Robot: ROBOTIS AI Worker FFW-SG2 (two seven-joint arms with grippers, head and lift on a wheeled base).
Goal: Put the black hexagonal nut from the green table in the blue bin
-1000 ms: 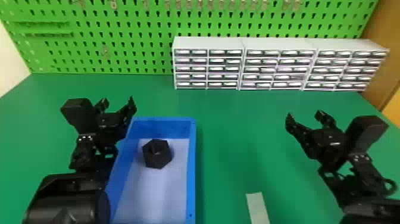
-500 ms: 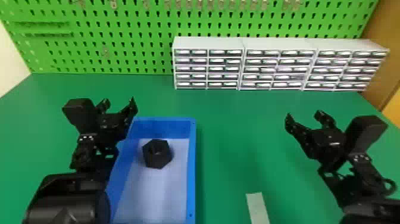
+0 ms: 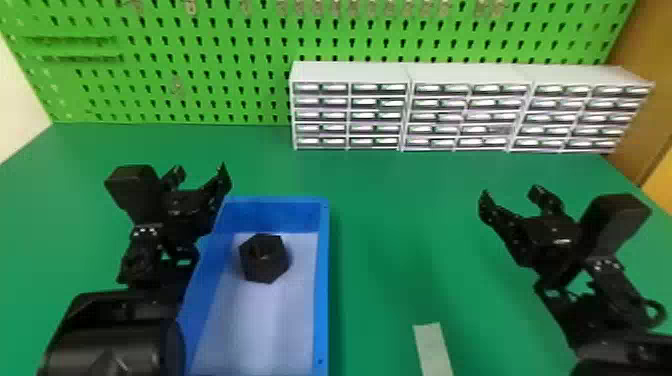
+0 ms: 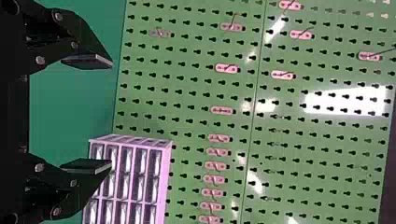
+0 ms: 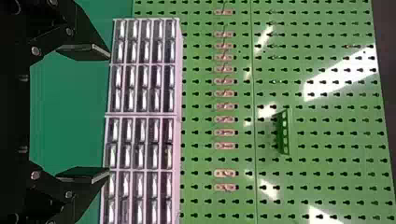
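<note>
The black hexagonal nut (image 3: 265, 258) lies inside the blue bin (image 3: 321, 280), on its pale floor toward the far end. My left gripper (image 3: 201, 172) stands open over the bin's far left corner, left of the nut and apart from it; in the left wrist view the same left gripper (image 4: 110, 114) has nothing between its spread fingers. Off to the right of the bin, my right gripper (image 3: 511, 194) is open as well, and the right wrist view shows this right gripper (image 5: 108, 113) holding nothing.
White drawer cabinets (image 3: 407, 107) line the back right of the green table (image 3: 390, 210), in front of a green pegboard (image 3: 210, 65). A pale strip (image 3: 433, 350) lies near the front, right of the bin.
</note>
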